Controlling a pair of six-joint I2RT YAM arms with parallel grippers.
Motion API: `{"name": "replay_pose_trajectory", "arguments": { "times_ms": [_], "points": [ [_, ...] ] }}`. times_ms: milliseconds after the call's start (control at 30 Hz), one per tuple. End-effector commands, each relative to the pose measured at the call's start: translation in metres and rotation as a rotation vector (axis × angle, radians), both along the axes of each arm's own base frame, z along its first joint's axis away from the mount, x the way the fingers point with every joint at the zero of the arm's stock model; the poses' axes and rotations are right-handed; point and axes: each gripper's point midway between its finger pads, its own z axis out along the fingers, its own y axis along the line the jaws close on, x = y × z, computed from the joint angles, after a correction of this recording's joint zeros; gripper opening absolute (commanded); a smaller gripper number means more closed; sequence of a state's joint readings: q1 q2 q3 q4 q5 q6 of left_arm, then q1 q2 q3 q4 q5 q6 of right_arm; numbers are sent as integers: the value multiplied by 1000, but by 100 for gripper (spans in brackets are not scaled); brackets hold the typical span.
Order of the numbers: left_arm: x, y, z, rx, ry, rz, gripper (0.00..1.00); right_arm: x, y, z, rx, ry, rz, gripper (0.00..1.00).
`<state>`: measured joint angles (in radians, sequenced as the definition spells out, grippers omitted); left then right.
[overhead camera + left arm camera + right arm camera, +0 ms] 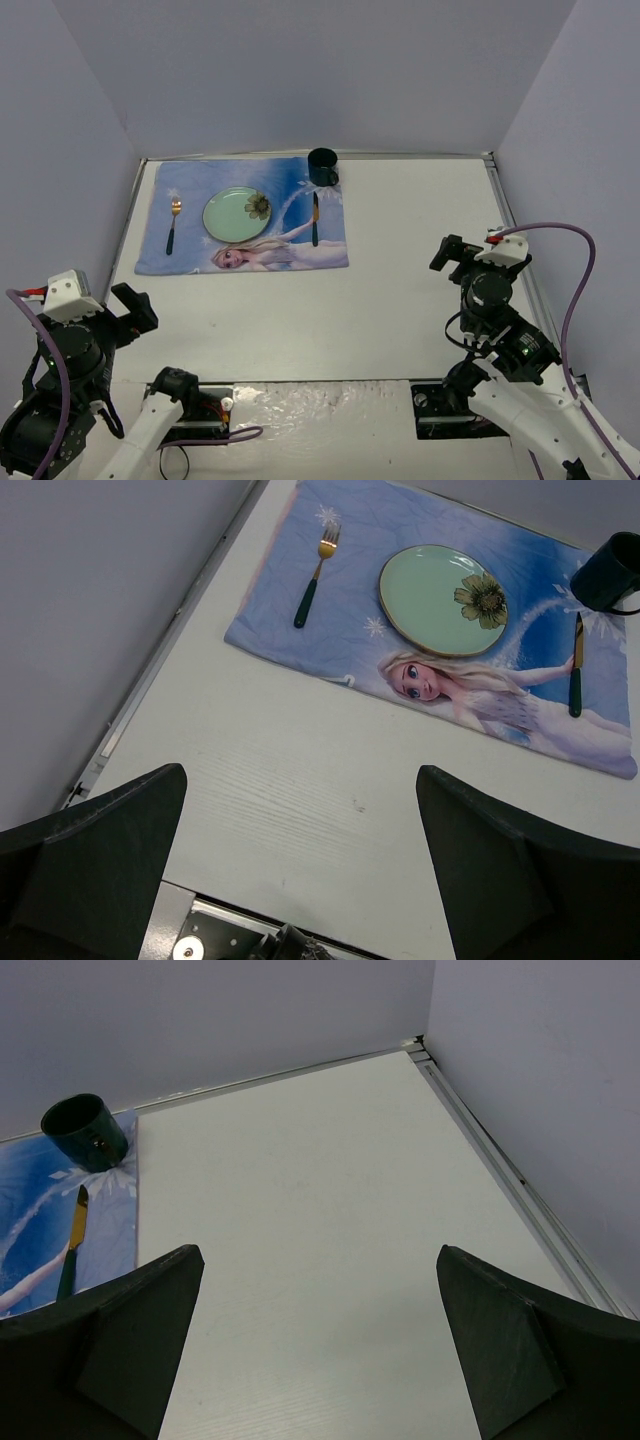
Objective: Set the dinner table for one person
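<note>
The setting looks finished. Ahead of the left pincer (300, 775) and well apart from it, the mat (300, 645) lies on the table (420, 260) with the plate (443, 599) at its middle. The fork (312, 583) is on the mat to the plate's left, the knife (576, 666) to its right, and the mug (610, 572) at the mat's far right corner. Nothing loose waits to be placed, so I judge little or nothing is left. Both pincers are spread wide and hold nothing, the left one high near the near edge. From the right pincer (318, 1252), mug and knife sit ahead and off to its left, with bare tabletop straight ahead. The side rail and wall run close on its right, and the left pincer has rail and wall on its left. The open room is between the arms.
</note>
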<state>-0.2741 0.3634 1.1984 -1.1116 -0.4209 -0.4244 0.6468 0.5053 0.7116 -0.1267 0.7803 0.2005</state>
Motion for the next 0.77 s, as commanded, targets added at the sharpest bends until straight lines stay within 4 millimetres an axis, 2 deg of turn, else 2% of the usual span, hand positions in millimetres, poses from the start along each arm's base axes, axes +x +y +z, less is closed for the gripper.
{"name": "replay_pose_trajectory", "arguments": {
  "times_ms": [0,733],
  "points": [
    [4,1,8,-9,-28,16,97,4,0,22,51,-76,-18,100],
    [-1,2,8,-22,-39,18,97,8,8,26,52,-85,19,100]
  ]
}}
